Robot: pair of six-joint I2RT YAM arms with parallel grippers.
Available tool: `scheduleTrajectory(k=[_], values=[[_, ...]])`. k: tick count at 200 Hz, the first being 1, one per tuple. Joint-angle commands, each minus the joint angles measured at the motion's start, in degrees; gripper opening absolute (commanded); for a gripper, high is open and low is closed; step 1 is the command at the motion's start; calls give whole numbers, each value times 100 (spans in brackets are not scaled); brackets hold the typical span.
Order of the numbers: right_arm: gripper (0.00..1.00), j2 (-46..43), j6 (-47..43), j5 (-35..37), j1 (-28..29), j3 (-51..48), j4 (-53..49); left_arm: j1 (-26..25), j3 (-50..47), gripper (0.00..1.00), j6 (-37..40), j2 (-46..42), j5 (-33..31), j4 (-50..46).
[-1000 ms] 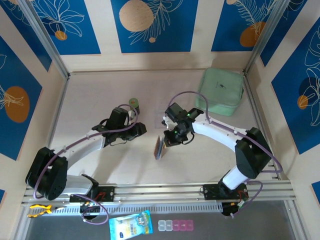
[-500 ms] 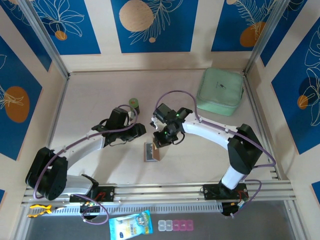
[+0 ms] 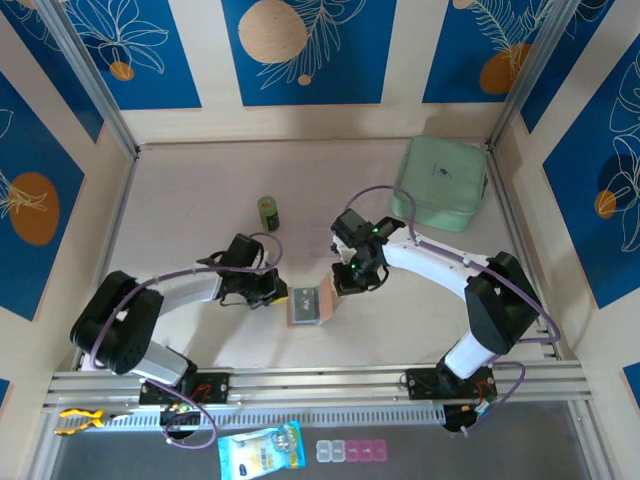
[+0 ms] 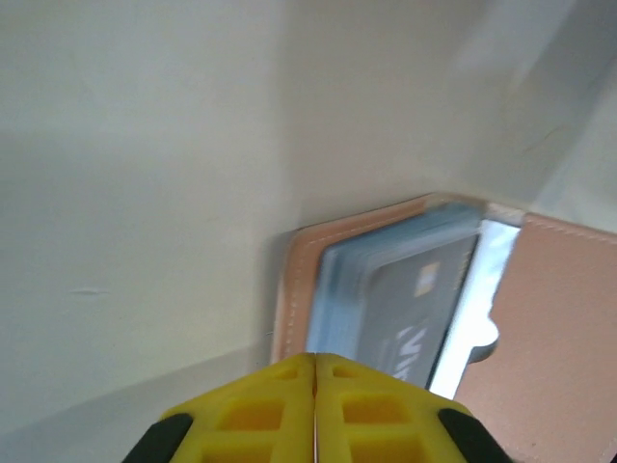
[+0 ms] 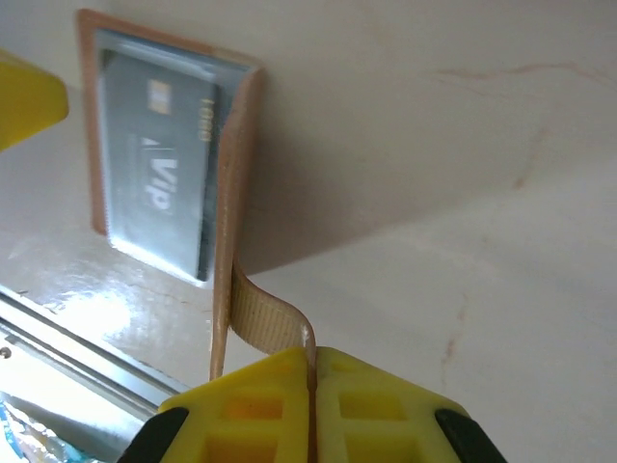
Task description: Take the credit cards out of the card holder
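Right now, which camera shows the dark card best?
Right wrist: the dark card lies face-on in the open holder, its white print and chip plain. Left wrist shows it aslant, blurred, partly behind the left fingers. Top external shows a tiny grey patch.

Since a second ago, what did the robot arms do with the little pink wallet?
The left arm swung in next to the card holder, and the left fingers shut with nothing visible between them. The right arm tipped the holder down flatter, open, with the dark card showing. The right fingers stayed pinched on its strap. The mint-green case did not move.
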Motion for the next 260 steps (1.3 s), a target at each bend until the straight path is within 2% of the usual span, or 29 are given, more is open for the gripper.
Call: scheduleTrajectory(k=[1, 64, 95, 151, 206, 260], values=[[7, -118, 195, 178, -81, -207, -203, -26, 25, 7, 62, 185, 395, 144], [8, 30, 464, 355, -309, -727, 261, -55, 70, 6, 125, 368, 278, -35], [9, 164, 515, 85, -329, -914, 713, -45, 105, 7, 203, 303, 240, -159], [9, 447, 685, -266, -229, -943, 1179, -26, 164, 7, 269, -264, -232, -587], [9, 672, 816, -40, -6, -906, 1145, 9, 486, 8, 504, -728, -525, -1269], [9, 534, 816, 121, 45, -859, 1048, 10, 842, 10, 782, -863, -779, -1886]])
